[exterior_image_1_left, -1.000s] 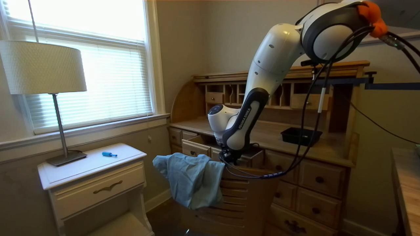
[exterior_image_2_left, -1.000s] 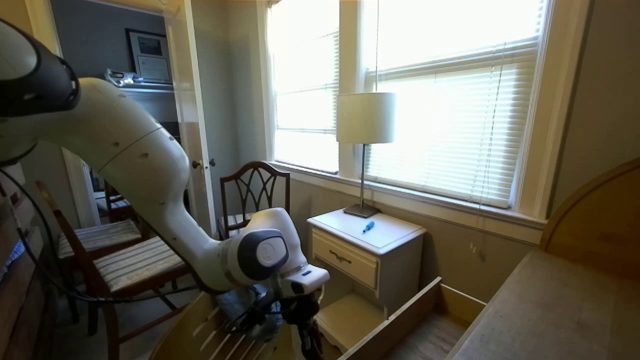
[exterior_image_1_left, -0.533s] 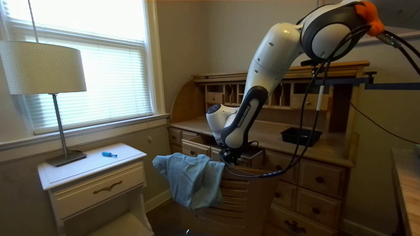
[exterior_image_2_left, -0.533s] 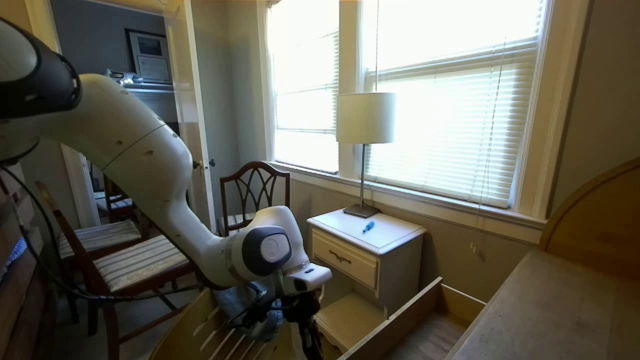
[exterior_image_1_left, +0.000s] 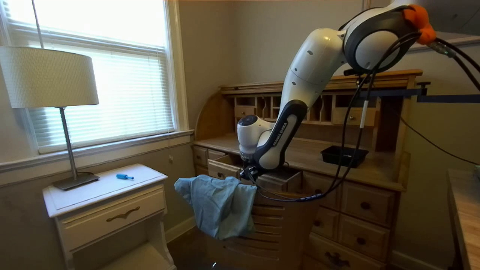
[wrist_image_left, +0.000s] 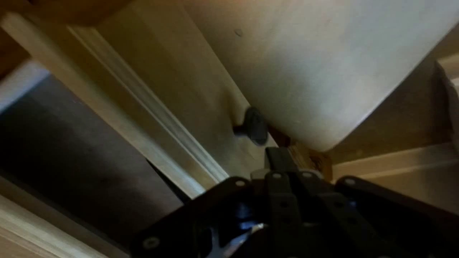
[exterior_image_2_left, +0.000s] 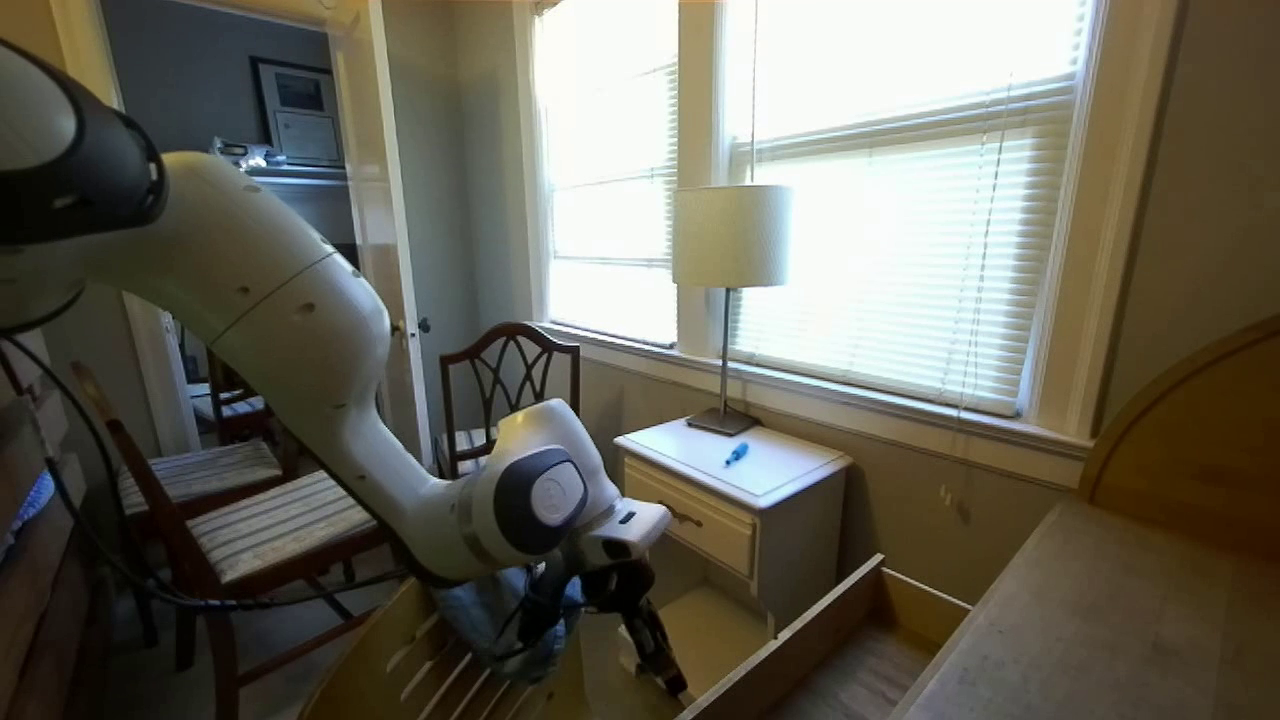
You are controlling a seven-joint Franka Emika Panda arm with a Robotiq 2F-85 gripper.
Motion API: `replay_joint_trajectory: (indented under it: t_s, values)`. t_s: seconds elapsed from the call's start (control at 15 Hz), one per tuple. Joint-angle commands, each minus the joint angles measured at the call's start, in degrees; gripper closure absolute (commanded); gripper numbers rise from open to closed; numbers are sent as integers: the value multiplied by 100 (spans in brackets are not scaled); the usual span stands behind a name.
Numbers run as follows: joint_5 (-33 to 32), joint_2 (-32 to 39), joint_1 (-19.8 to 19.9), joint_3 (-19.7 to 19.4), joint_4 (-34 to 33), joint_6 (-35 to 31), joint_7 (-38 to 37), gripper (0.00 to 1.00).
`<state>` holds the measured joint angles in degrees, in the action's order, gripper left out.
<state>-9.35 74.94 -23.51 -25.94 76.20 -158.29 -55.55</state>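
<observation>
The tool (wrist_image_left: 281, 157) is fully closed, jaws together, and holds nothing. It is near one dark knob (wrist_image_left: 256, 126) on the front of one drawer (exterior_image_2_left: 825, 640), which is pulled out from under the wooden surface (exterior_image_1_left: 311, 153); whether it touches the wood, I cannot tell. Close by stands one wooden chair (exterior_image_1_left: 285, 228) with a slatted back, one blue cloth (exterior_image_1_left: 221, 208) draped over it. On the surface sits one black tray (exterior_image_1_left: 330, 159). Farther away, one white nightstand (exterior_image_1_left: 112, 200) bears one lamp (exterior_image_1_left: 52, 80) and one small blue object (exterior_image_1_left: 123, 176). In an exterior view, at least three striped-seat chairs (exterior_image_2_left: 285, 525) show.
</observation>
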Motion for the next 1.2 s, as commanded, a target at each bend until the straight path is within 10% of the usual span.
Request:
replay_joint_trajectory:
  t_s: [0.0, 0.4, 0.8, 0.87, 1.13]
  values:
    - [-55, 353, 196, -63, -588, -959, 167, 100]
    - [372, 946, 909, 631, -1683, -2478, 1325, 100]
    - [-697, 1280, 2235, 2937, -2424, -2369, 2712, 100]
    - [63, 1027, 2201, 3035, -1940, -2271, 3462, 100]
    - [277, 1031, 1591, 1221, -1947, -1243, 2111, 100]
